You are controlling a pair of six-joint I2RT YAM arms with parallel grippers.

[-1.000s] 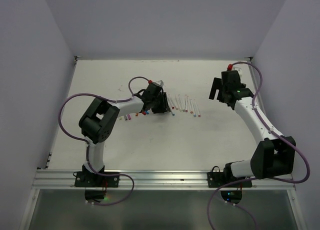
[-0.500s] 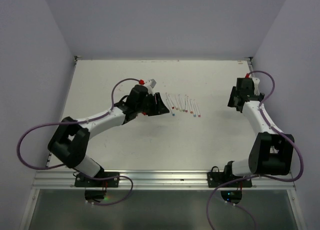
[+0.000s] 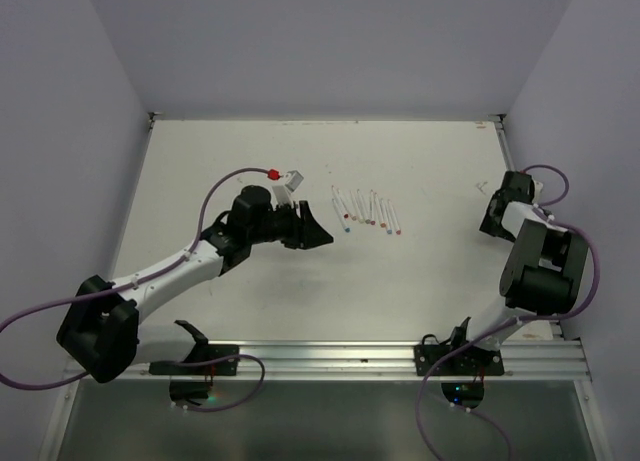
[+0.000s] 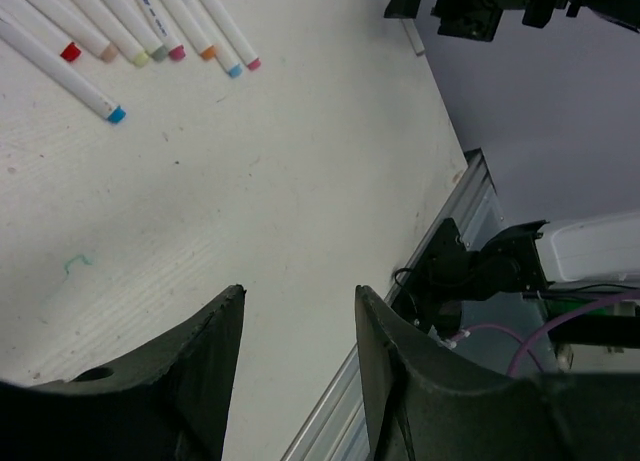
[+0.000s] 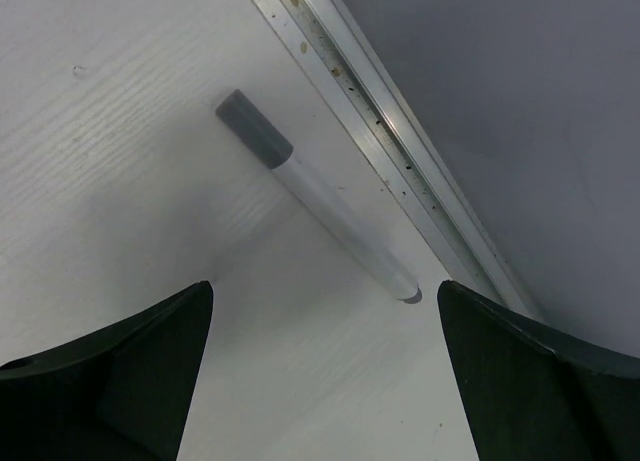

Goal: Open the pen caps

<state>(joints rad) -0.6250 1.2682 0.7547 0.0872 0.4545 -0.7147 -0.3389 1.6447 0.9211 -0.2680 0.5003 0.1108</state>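
Several white pens [image 3: 365,210] lie side by side at the table's middle, coloured ends toward me. The left wrist view has them at its top left, pens [image 4: 120,26], with red, pink, orange and blue ends. My left gripper [image 3: 318,231] hovers just left of the row; in its own view the left gripper [image 4: 298,293] is open with only bare table between the fingers. Folded low by the right edge, my right gripper [image 3: 491,222] is wide open in its own view, right gripper [image 5: 325,291], above a lone pen [image 5: 335,221] that wears a grey cap [image 5: 253,129]. Loose pen caps are hidden.
An aluminium rail [image 5: 400,121] runs along the table's right edge just beyond the lone pen. Another rail [image 3: 320,356] borders the near edge by the arm bases. Walls enclose the white table [image 3: 230,161] on three sides.
My left arm has risen, and its gripper has opened wider while sliding slightly nearer. The right arm has swung back to the right edge and folded down over the lone pen.
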